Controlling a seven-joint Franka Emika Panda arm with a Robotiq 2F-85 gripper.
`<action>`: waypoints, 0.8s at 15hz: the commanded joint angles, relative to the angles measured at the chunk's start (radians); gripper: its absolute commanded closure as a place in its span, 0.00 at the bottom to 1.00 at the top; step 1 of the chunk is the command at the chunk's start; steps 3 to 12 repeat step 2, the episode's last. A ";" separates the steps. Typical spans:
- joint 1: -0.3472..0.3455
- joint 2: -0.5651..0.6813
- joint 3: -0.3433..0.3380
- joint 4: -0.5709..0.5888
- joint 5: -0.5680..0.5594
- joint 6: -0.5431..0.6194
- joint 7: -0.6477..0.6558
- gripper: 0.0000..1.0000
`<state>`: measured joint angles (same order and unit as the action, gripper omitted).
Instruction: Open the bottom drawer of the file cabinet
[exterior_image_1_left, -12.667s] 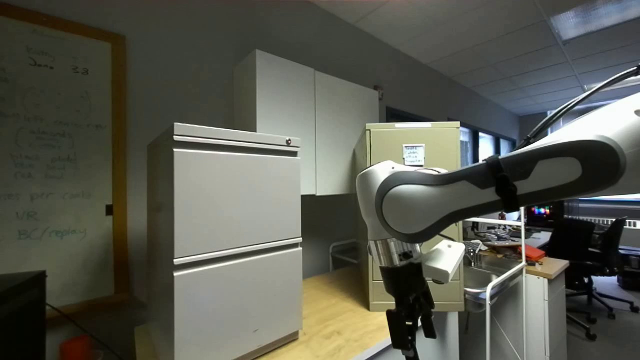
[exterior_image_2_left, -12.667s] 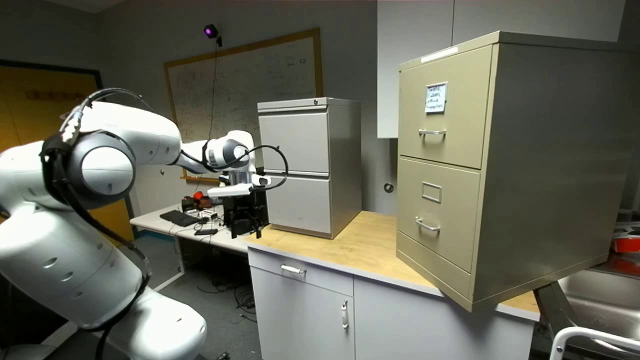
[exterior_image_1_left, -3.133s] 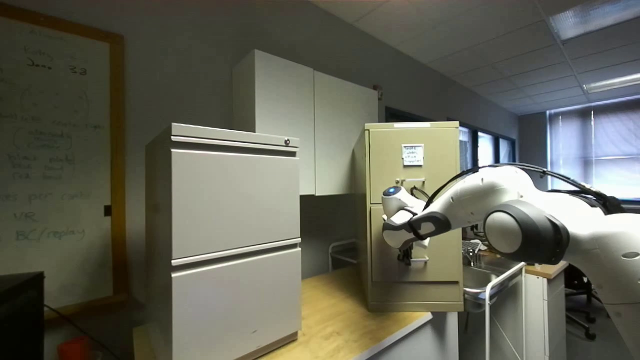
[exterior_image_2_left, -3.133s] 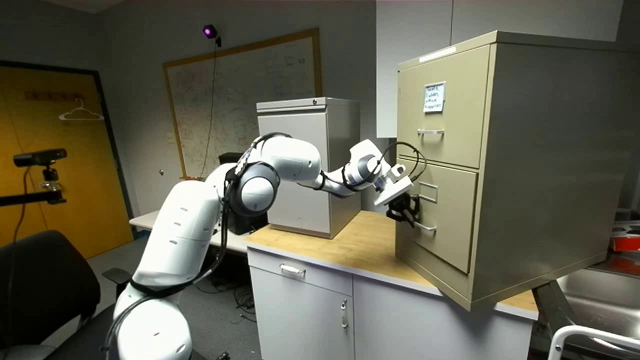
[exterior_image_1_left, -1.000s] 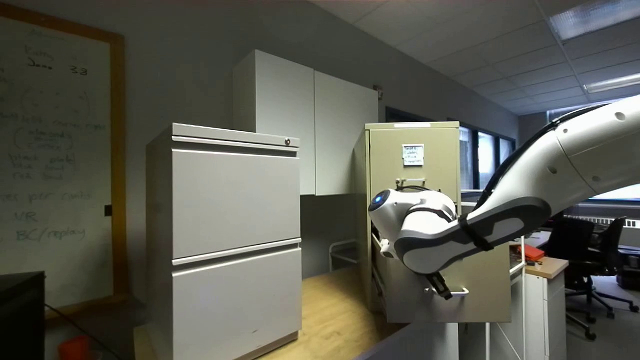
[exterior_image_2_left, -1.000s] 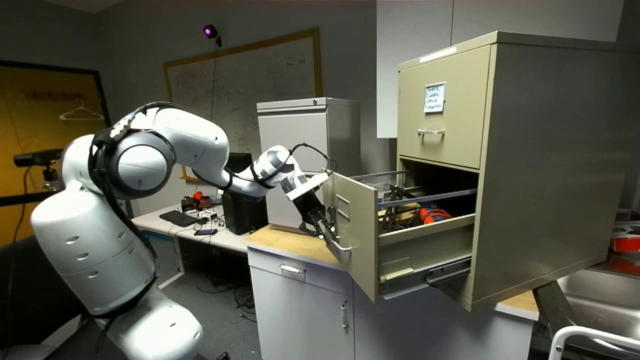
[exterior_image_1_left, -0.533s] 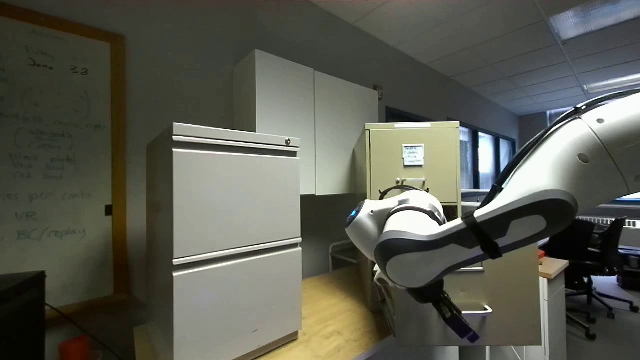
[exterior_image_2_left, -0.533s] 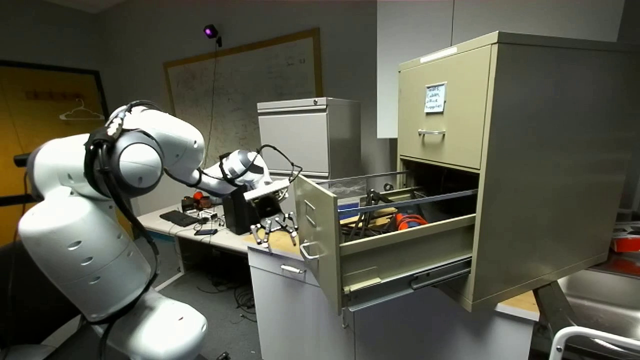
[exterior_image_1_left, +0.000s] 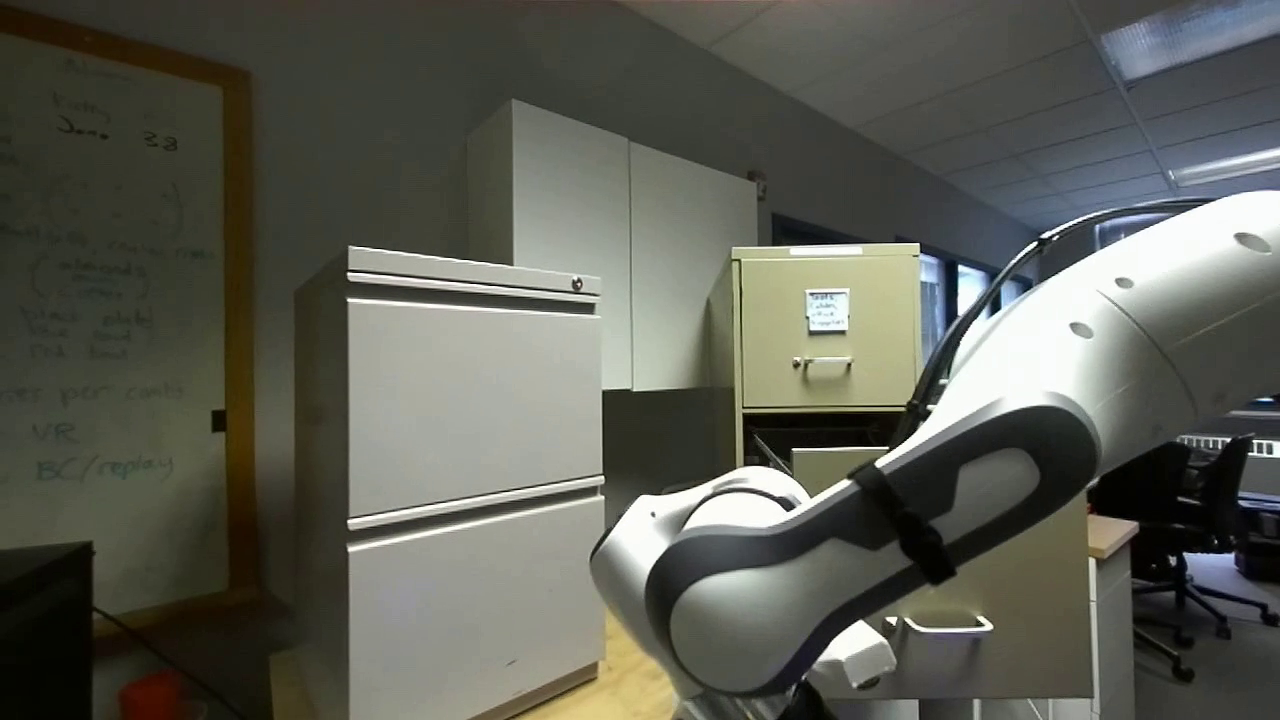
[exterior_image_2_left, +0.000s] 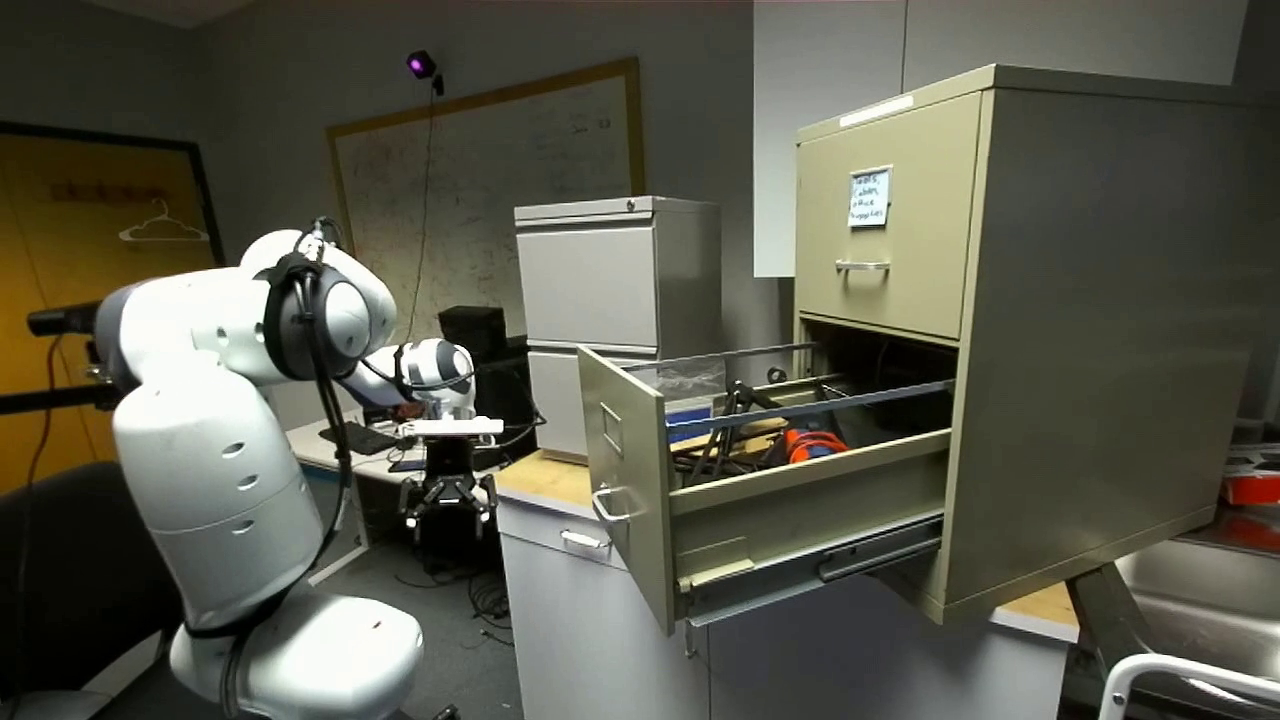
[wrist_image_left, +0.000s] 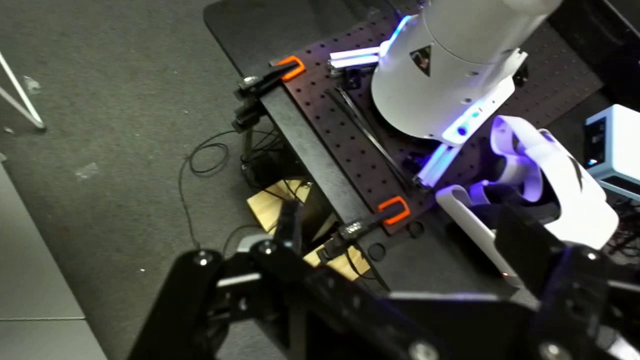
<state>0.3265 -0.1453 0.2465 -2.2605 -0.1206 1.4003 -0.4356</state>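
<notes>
The beige-tan file cabinet stands on the counter and also shows in an exterior view. Its bottom drawer is pulled far out, with tools and an orange-red item inside. The drawer front also shows in an exterior view, partly covered by my arm. The upper labelled drawer is shut. My gripper is open and empty, pointing down, apart from the drawer handle and to the left of it there. In the wrist view its fingers are spread wide with nothing between them.
A pale grey two-drawer cabinet stands on the wooden counter. A desk with a monitor is behind my gripper. The wrist view shows my base, orange-tipped clamps and a white headset.
The bottom drawer went from shut to far out with my gripper at its handle. My gripper then came off the handle and moved away from the drawer front, left in an exterior view.
</notes>
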 joint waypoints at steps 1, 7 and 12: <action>0.011 0.080 0.029 0.037 0.070 0.014 0.022 0.00; 0.012 0.090 0.036 0.042 0.074 0.018 0.024 0.00; 0.012 0.090 0.036 0.042 0.074 0.018 0.024 0.00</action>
